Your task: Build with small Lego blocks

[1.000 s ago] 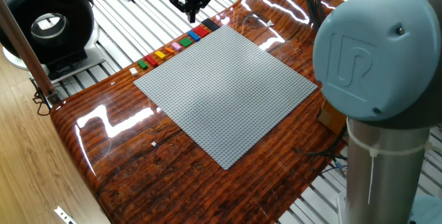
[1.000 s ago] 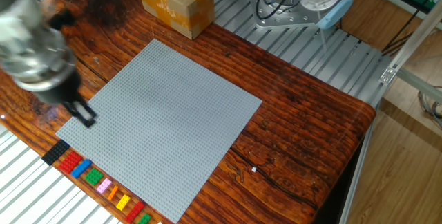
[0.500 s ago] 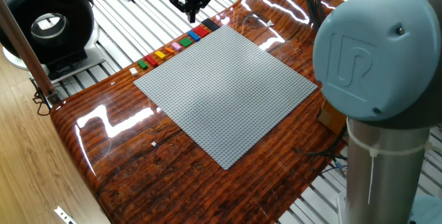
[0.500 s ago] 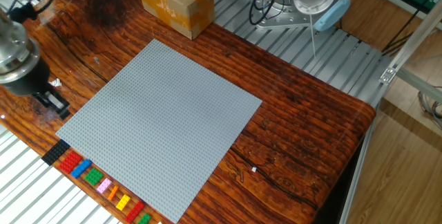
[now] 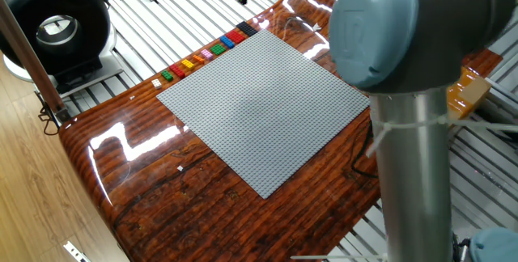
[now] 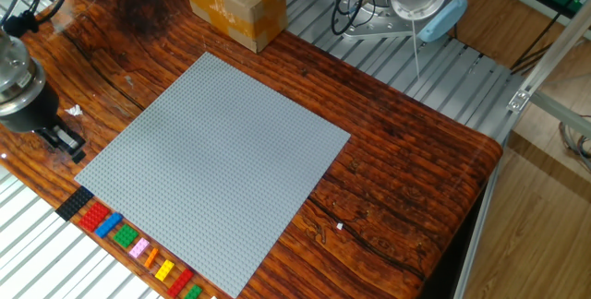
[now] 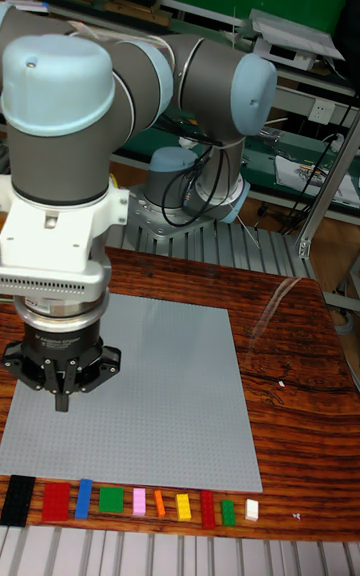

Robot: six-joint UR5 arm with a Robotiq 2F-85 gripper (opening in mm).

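Ten small Lego blocks [image 7: 130, 503] in one row along near edge of grey baseplate [image 7: 150, 386]: black, two red, blue, two green, pink, orange, yellow, white. One cardboard box [image 6: 234, 2]. Gripper [image 7: 61, 398] pointing down beside baseplate's left edge, fingers together, empty.
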